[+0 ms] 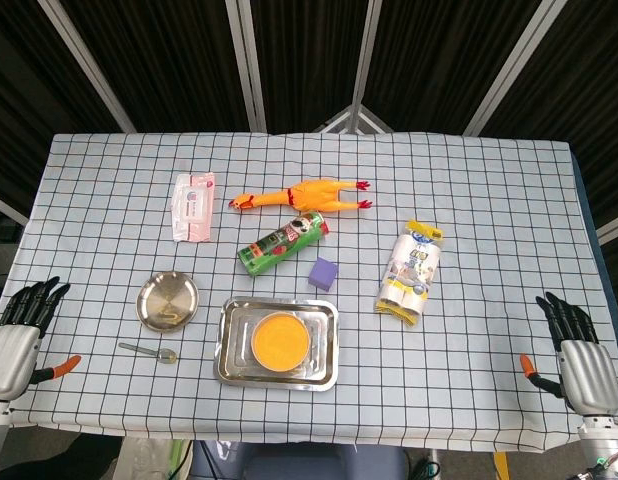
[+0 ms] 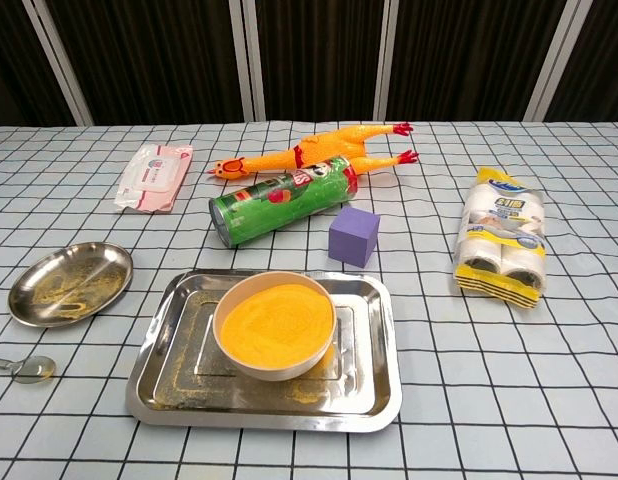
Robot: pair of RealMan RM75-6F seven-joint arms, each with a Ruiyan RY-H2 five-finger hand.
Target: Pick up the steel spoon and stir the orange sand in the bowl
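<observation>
Left hand (image 1: 17, 335) waited empty, fingers spread, at the tabletop's left edge, nearest the steel spoon (image 1: 149, 351) lying beside the tray (image 1: 234, 372) holding the bowl (image 1: 280, 341) of orange sand (image 1: 280, 338), right hand (image 1: 579, 350) likewise unclenched.

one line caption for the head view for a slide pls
Both robot hands open at the table edge; steel spoon untouched left of the tray holding the bowl of orange sand.

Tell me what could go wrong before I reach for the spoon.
The spoon lies flat on the cloth close beside the round plate, so the left hand may bump the plate or bunch the cloth. The bowl is nearly full of orange sand; stirring could spill it into the tray.
</observation>
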